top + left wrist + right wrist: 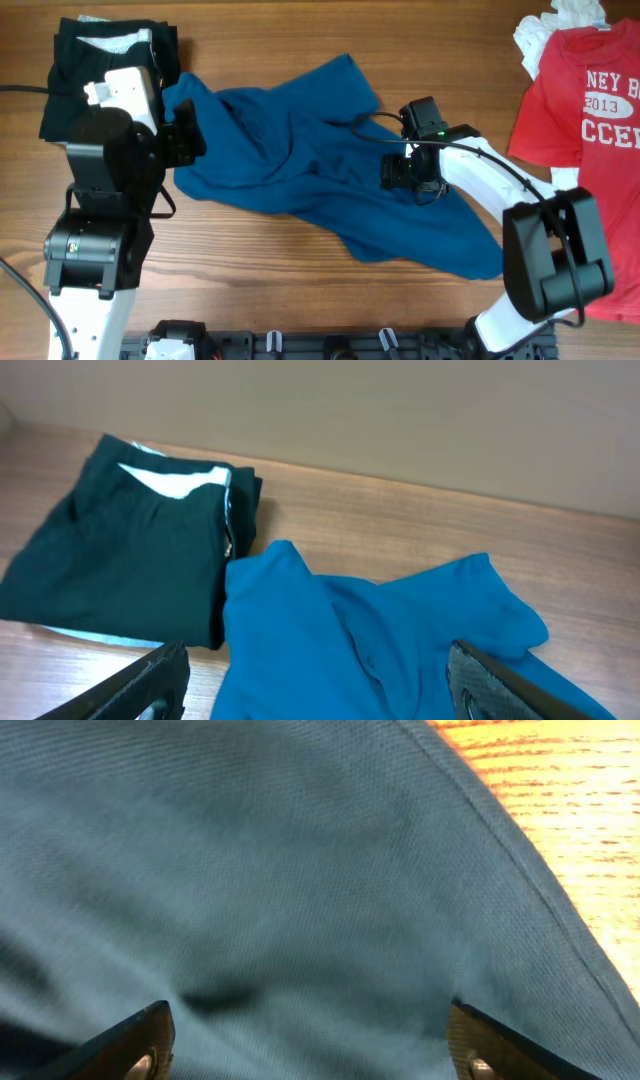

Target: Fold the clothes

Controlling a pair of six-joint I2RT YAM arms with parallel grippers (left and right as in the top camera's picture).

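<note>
Clothes, four pieces counted on my screens, all lying on the wooden counter

Item 1: dark-blue shirt, short-sleeved, spread loose and rumpled across the middle of the counter, running from the far left down toward the near right. I see it unfolded, with creases through the body.

Item 2: black piece, folded flat at the far left corner, a strip of white showing on top. In my left wrist view its edge meets the blue shirt.

Item 3: red T-shirt with white lettering, at the right edge, well apart from the blue shirt.

Item 4: white piece, bunched at the far right, partly under the red one.

Left fingers: spread wide, nothing between them, poised over the shirt's left end just beside the black piece.

Right fingers: spread wide, close above the blue fabric on the shirt's right half, near a hem; I see no cloth pinched
</note>
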